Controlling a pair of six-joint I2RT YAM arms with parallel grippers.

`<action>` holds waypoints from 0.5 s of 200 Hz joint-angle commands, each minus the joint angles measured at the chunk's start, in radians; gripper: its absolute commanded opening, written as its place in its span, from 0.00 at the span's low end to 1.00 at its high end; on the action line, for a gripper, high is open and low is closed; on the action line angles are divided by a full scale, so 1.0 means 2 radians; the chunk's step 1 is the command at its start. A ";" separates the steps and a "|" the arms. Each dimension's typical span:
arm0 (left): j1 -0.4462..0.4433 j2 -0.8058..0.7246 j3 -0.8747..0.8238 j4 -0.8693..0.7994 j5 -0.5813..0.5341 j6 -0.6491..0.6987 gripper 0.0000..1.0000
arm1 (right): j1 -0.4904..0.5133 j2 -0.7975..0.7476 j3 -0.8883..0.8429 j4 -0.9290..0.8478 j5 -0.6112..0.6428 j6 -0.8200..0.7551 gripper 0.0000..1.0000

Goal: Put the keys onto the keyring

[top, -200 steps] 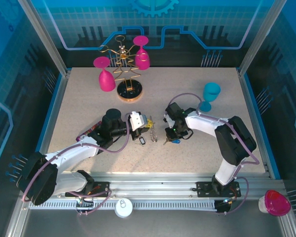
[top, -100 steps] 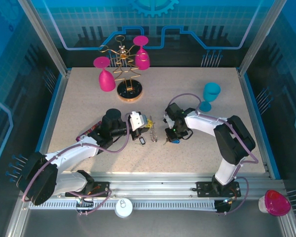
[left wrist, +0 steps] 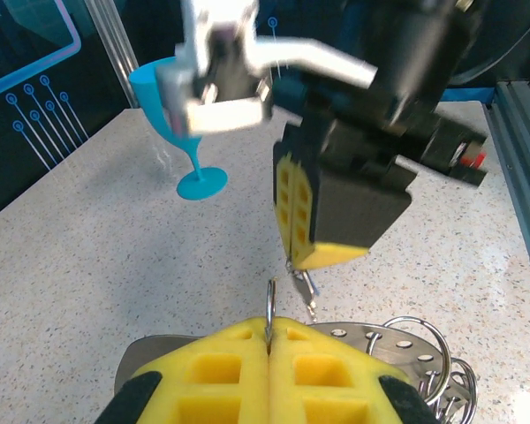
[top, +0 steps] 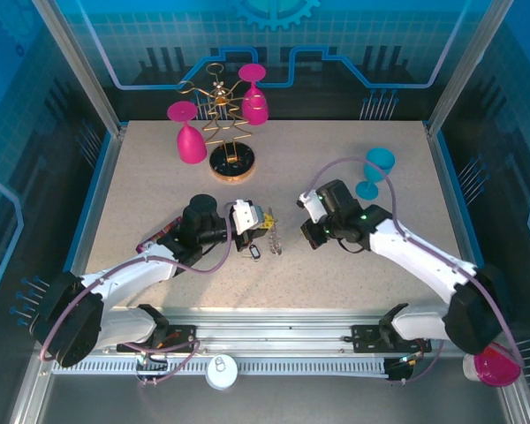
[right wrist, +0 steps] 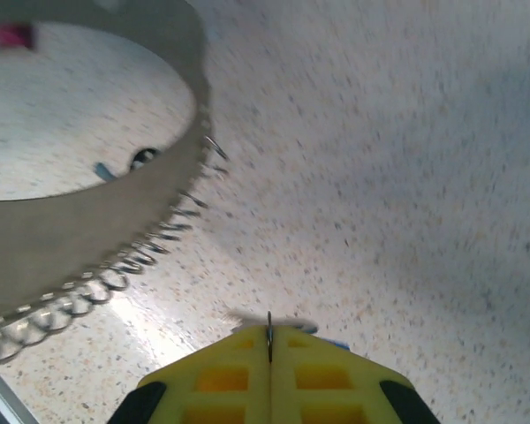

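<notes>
My left gripper (top: 261, 221) sits mid-table, shut on a thin wire loop of the keyring (left wrist: 269, 305), which stands edge-on between the yellow pads. More of the keyring (top: 272, 234) lies just beyond its tips, seen as a perforated grey band with coiled loops (left wrist: 406, 340) (right wrist: 115, 274). My right gripper (top: 311, 235) hovers just right of it, shut on the blue-headed key, whose silver blade (left wrist: 306, 290) hangs under the fingertips (left wrist: 322, 252). A sliver of blue (right wrist: 336, 343) shows at the pads. The dark-headed key (top: 254, 252) lies on the table in front of the left gripper.
A gold wire rack (top: 230, 132) with two pink glasses stands at the back left. A blue goblet (top: 377, 168) stands behind the right arm. A white lid (top: 221, 372) and a pink cup (top: 495, 362) sit off the table's front edge.
The right gripper shut on the blue key and lifted it off the table, while its arm swung out to the right. The left arm has not moved.
</notes>
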 commanded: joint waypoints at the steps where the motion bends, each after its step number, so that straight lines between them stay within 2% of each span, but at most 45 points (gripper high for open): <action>1: -0.002 -0.010 0.019 0.006 0.024 0.008 0.00 | 0.001 -0.047 -0.035 0.057 -0.056 -0.079 0.00; 49: -0.011 -0.005 0.015 0.007 0.028 0.011 0.00 | 0.000 -0.137 -0.084 0.115 -0.107 -0.130 0.00; 100: -0.035 0.004 0.026 -0.026 0.029 0.026 0.00 | -0.002 -0.149 -0.075 0.113 -0.191 -0.156 0.00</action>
